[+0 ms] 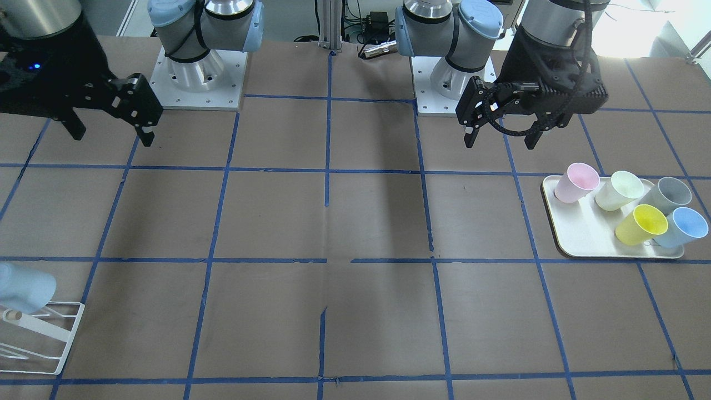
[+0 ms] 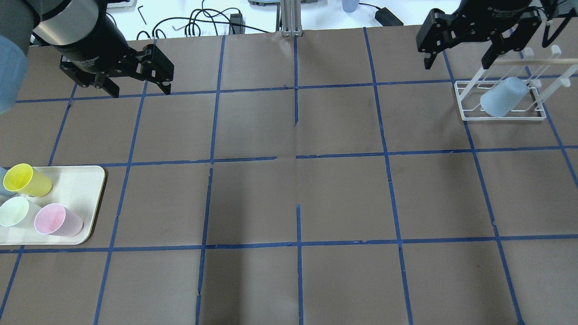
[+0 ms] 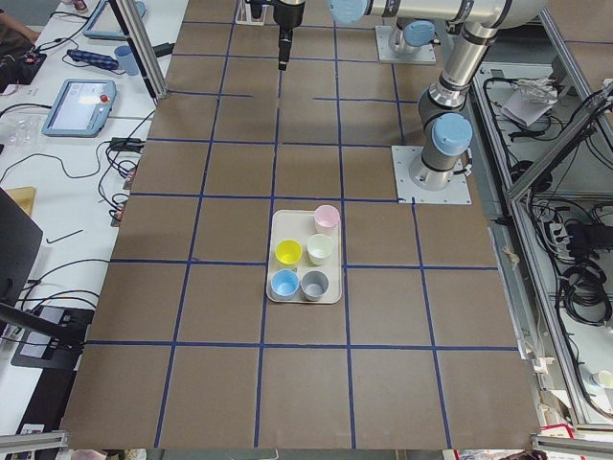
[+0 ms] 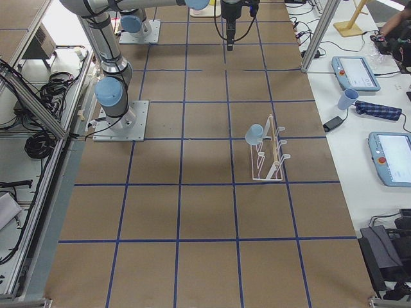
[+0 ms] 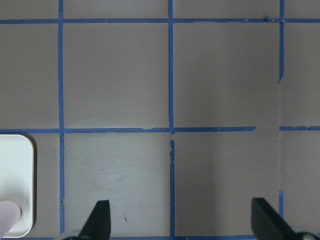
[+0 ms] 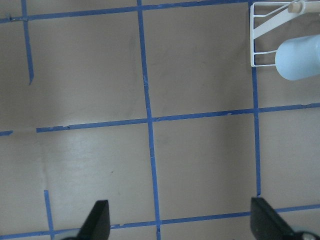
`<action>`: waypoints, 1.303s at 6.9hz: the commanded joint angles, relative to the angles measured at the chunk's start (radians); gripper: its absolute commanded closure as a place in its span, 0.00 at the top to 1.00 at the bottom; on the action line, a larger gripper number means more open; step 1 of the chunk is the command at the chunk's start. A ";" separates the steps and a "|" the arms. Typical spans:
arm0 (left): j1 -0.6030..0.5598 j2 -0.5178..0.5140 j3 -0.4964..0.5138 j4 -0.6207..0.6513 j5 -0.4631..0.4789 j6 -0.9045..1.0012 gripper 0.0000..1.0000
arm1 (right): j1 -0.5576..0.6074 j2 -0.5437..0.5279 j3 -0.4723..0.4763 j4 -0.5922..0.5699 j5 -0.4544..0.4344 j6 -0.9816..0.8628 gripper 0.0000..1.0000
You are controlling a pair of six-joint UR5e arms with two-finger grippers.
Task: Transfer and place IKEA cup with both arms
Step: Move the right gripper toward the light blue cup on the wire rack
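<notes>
One pale sky-blue cup (image 2: 501, 97) hangs tilted on the white wire rack (image 2: 465, 106) at the table's right end; it also shows in the front view (image 1: 22, 289) and the right wrist view (image 6: 300, 57). An identical blue cup (image 1: 686, 226) stands on the cream tray (image 1: 583, 244) at the left end. I cannot tell which one is the IKEA cup. My left gripper (image 2: 140, 92) hangs open and empty above the table, beyond the tray. My right gripper (image 2: 457, 65) hangs open and empty, just beyond the rack.
The tray also holds a pink cup (image 1: 577, 183), a pale green cup (image 1: 619, 190), a grey cup (image 1: 666, 195) and a yellow cup (image 1: 641, 224). Blue tape lines grid the brown table. Both arm bases (image 1: 197, 83) stand at the robot's edge.
</notes>
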 commanded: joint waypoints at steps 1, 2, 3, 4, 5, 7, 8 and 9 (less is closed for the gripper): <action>-0.001 0.000 -0.001 -0.005 -0.002 0.000 1.00 | -0.147 0.000 0.000 0.000 0.035 -0.197 1.00; -0.001 0.000 -0.001 -0.005 -0.001 0.000 1.00 | -0.232 0.001 0.000 -0.002 0.068 -0.308 1.00; 0.002 0.000 0.000 -0.003 -0.002 0.000 1.00 | -0.317 0.004 -0.003 0.006 0.110 -0.398 1.00; 0.001 0.000 0.000 -0.003 -0.001 0.000 1.00 | -0.378 0.024 -0.002 0.007 0.113 -0.486 1.00; -0.001 0.000 0.000 -0.003 -0.001 0.000 1.00 | -0.410 0.052 -0.017 0.004 0.130 -0.544 1.00; 0.000 0.000 0.000 -0.003 -0.001 0.000 1.00 | -0.415 0.102 -0.050 0.003 0.127 -0.750 1.00; 0.000 0.000 0.000 -0.003 -0.001 0.000 1.00 | -0.415 0.144 -0.051 -0.011 0.122 -0.825 1.00; 0.000 0.000 0.000 -0.003 -0.001 0.000 1.00 | -0.415 0.171 -0.038 -0.055 0.118 -0.829 1.00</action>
